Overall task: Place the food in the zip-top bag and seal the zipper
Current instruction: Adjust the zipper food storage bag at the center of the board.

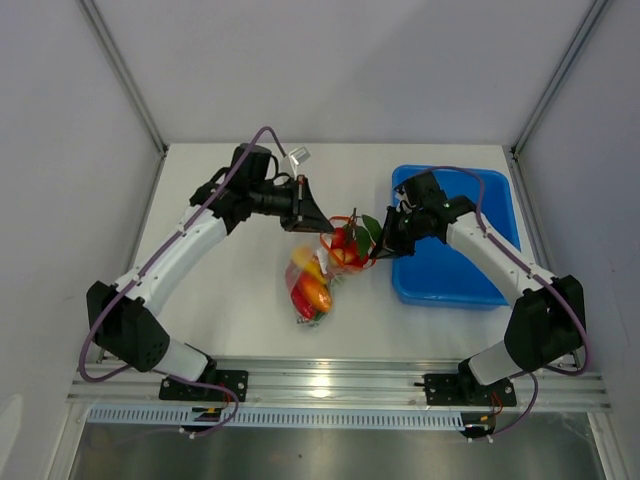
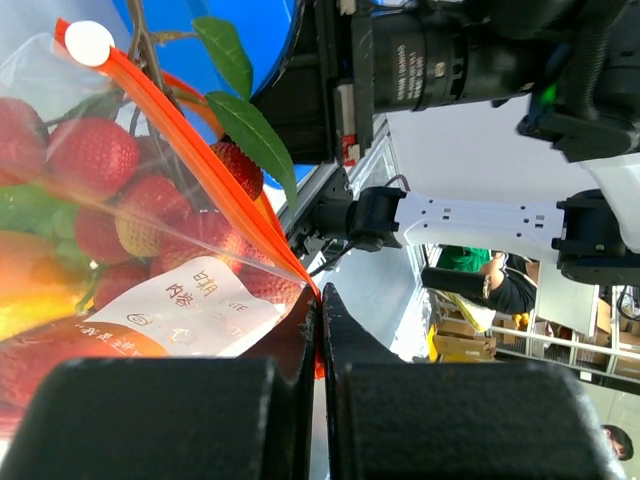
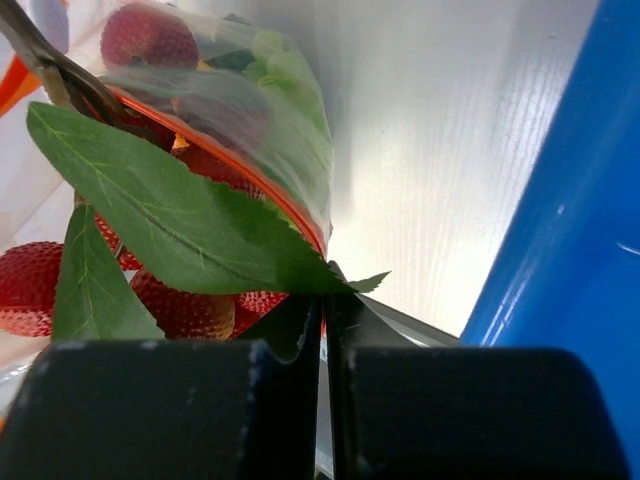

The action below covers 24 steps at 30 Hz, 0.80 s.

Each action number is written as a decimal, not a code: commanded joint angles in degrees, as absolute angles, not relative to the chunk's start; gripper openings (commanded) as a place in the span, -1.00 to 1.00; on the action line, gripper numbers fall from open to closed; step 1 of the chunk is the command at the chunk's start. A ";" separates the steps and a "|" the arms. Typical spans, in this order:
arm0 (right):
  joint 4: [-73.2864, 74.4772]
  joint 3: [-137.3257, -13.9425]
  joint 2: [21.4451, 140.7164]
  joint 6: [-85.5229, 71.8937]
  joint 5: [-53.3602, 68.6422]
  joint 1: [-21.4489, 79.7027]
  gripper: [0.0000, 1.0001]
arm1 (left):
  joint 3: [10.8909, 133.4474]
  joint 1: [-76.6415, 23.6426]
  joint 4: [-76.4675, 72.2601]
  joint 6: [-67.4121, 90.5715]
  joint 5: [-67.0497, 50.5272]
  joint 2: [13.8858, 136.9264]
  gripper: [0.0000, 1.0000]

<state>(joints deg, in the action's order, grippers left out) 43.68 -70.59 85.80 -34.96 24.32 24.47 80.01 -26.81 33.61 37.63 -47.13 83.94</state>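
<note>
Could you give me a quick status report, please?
Left gripper and right gripper shut on the zipper. Food inside bag. Leafy twig sticks out of the mouth.

— What is showing red above the left fingers (image 2: pixel 150 420)?
— Fruit (image 2: pixel 90 155), bumpy-skinned, is glowing red through the clear bag (image 2: pixel 40 90); yellow and orange are showing below it, at the left edge.
— And the strip?
— The zipper (image 2: pixel 200 172) is running orange-red down to those black fingers, a white dot (image 2: pixel 88 43) sitting at its far end. A white label (image 2: pixel 190 305) with red print is lying just above them.
— By the right fingers (image 3: pixel 150 410)?
— Green, veined leaves (image 3: pixel 170 220) are spreading over them, also black; the tub (image 3: pixel 570 250) is shining bright blue beside them, the table (image 3: pixel 440 150) showing white between.
</note>
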 commanded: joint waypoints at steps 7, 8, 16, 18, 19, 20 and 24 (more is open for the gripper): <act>52.90 -88.91 82.70 -32.96 14.25 24.70 -1.00 | 78.93 -26.46 33.84 36.04 -45.88 80.95 -0.99; 53.52 -90.95 82.79 -32.78 13.80 24.78 -1.00 | 79.10 -26.54 33.75 36.04 -45.88 81.03 -0.99; 54.23 -93.10 81.74 -31.99 13.09 26.28 -1.00 | 75.33 -26.54 31.91 35.16 -43.87 79.62 -0.99; 51.52 -85.37 80.78 -31.82 13.27 26.72 -1.00 | 72.87 -26.37 33.47 34.19 -43.77 82.68 -0.99; 50.55 -82.56 80.68 -31.73 13.27 26.81 -1.00 | 71.99 -26.37 33.83 33.84 -43.51 83.75 -0.99; 49.67 -77.74 80.60 -31.55 13.36 26.89 -1.00 | 71.46 -26.37 33.32 33.66 -43.51 84.72 -0.99; 46.94 -74.00 81.21 -29.54 11.52 27.25 -1.00 | 72.06 -26.28 33.22 32.70 -42.10 87.62 -0.99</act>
<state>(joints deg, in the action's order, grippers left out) 50.54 -74.70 81.28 -31.75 13.30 26.83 71.55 -26.81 33.76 35.00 -43.46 86.28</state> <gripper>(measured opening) 0.007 0.005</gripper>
